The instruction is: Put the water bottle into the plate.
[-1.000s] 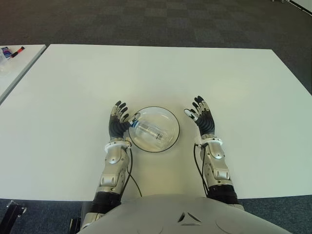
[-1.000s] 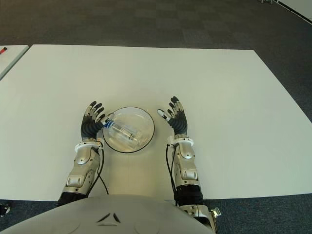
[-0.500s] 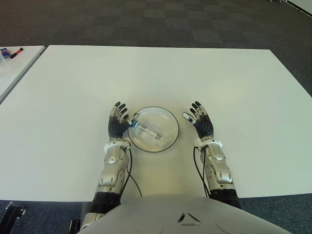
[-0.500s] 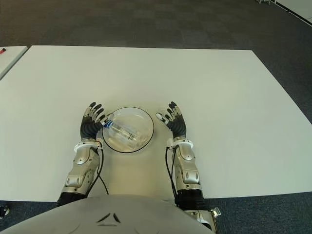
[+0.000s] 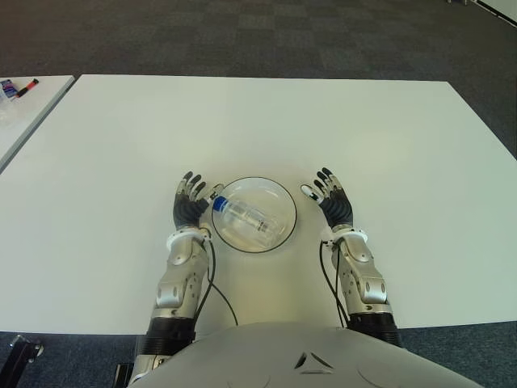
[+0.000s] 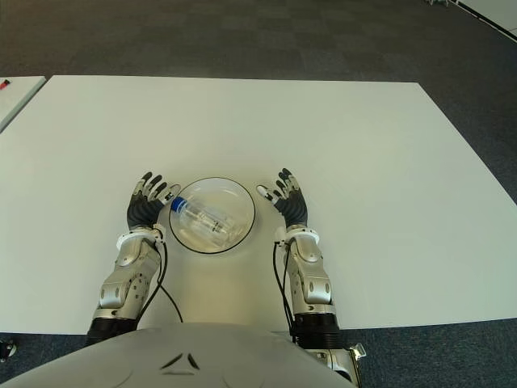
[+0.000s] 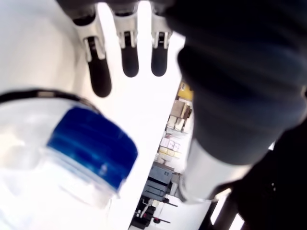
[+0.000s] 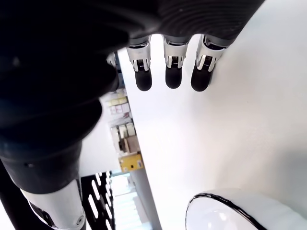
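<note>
We can see the water bottle (image 5: 245,216) lying on its side inside the plate (image 5: 282,198). Its blue cap (image 5: 217,204) points toward our left hand and sits right at the plate's rim. The plate is white with a dark edge, and it sits on the white table (image 5: 258,121) right in front of us.

Our left hand (image 5: 190,208) is just beside the plate on its left side. Its fingers are spread out and it holds nothing. In the left wrist view we see the fingers (image 7: 99,76) stretched out straight, and the blue cap is close to the palm but no finger wraps around it. So the bottle is let go.

Our right hand (image 5: 331,202) is just beside the plate on its right side. Its fingers are loose and spread too, and it holds nothing. The right wrist view shows the fingertips (image 8: 173,76) over bare table, with the plate rim off to one side.

We think the job is as good as done. The bottle is in the plate and both hands are off it. The cap end leans on the rim, so the bottle is a bit crooked, but it looks settled. What is left, we think, is only to pull our 2 hands away from the plate.
</note>
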Robot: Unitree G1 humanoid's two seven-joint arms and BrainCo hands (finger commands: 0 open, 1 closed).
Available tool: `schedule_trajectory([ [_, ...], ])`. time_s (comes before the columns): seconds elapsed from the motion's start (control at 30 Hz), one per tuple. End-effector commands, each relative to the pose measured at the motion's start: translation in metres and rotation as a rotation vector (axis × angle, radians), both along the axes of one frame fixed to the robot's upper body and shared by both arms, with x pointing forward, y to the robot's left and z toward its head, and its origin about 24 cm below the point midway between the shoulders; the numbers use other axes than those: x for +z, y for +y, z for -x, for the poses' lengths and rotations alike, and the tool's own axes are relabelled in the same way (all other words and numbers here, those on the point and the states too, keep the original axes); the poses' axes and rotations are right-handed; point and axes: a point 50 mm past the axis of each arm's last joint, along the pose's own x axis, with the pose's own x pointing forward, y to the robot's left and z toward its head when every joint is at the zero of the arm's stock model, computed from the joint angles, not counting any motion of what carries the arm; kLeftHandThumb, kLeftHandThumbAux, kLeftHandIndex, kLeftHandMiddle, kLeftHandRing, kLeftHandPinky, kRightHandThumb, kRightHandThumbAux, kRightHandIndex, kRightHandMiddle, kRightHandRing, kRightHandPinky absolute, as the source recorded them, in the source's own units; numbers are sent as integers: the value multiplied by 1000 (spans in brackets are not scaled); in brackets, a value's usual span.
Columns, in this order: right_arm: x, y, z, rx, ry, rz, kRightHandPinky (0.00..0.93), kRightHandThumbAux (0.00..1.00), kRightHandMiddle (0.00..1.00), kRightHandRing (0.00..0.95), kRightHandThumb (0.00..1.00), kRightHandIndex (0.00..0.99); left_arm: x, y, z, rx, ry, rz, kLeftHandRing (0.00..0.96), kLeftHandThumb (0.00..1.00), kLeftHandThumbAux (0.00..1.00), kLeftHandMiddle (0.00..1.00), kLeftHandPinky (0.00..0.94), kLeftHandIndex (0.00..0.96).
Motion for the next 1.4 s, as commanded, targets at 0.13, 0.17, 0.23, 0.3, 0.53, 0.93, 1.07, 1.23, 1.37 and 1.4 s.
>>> schedule_trajectory([
  [0.13, -9, 9, 6, 19, 99, -18, 46, 805, 6, 0, 0, 0, 1, -23, -1, 33, 67, 131, 144, 0, 947, 143, 185, 107],
  [0.17, -8, 9, 6, 22, 101, -14, 45, 798, 5, 0, 2, 0, 2, -23, -1, 34, 70, 132, 144, 0, 944, 142, 186, 107],
  [0.23, -8, 9, 6, 30, 107, -4, 44, 789, 4, 0, 2, 0, 2, -24, -1, 36, 79, 137, 145, 0, 940, 142, 188, 107],
  [0.3, -8, 9, 5, 34, 110, 1, 43, 783, 3, 0, 1, 0, 3, -24, -1, 36, 83, 142, 145, 1, 937, 141, 188, 107],
  [0.53, -7, 10, 5, 62, 105, 24, 41, 770, 0, 0, 2, 0, 5, -25, -2, 30, 95, 149, 134, 3, 929, 130, 170, 100],
  [0.93, -27, 15, 2, 190, 40, 99, 6, 749, 0, 0, 0, 0, -2, -24, -3, -15, 102, 144, 104, 0, 909, 100, 149, 76],
  [1.07, -32, 15, 2, 222, 2, 109, 1, 741, 0, 0, 0, 0, -4, -25, -3, -44, 94, 127, 93, 0, 913, 90, 141, 63],
  [1.23, -34, 15, 3, 247, -32, 112, 0, 748, 0, 0, 0, 0, -7, -26, -1, -72, 81, 109, 83, 0, 918, 80, 132, 50],
  [1.37, -37, 13, 3, 272, -52, 117, 0, 757, 0, 0, 0, 0, -10, -26, 3, -88, 73, 87, 74, 0, 919, 72, 126, 40],
  [1.4, -37, 12, 3, 275, -54, 118, 0, 759, 0, 0, 0, 0, -11, -26, 4, -90, 72, 81, 73, 0, 919, 71, 124, 39],
])
